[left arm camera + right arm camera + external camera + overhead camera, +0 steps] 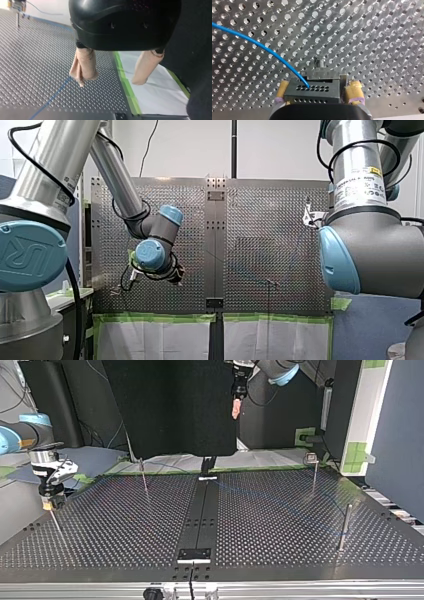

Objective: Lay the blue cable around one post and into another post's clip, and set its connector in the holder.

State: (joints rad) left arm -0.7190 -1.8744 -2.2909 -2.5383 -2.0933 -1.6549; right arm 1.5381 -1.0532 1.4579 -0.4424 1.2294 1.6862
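Over perforated table (374, 37) | right gripper (319, 88) clamps connector (312, 93) | left gripper (110, 80) spread wide

Top view. Our right gripper (49, 500) hangs at view's L edge, just over a thin post (56, 525). Our left gripper (235, 410), w/ beige pads, hangs high above the table's (125, 530) far edge. A faint blue cable (272, 499) crosses the plate near a clip-topped post (314, 472).
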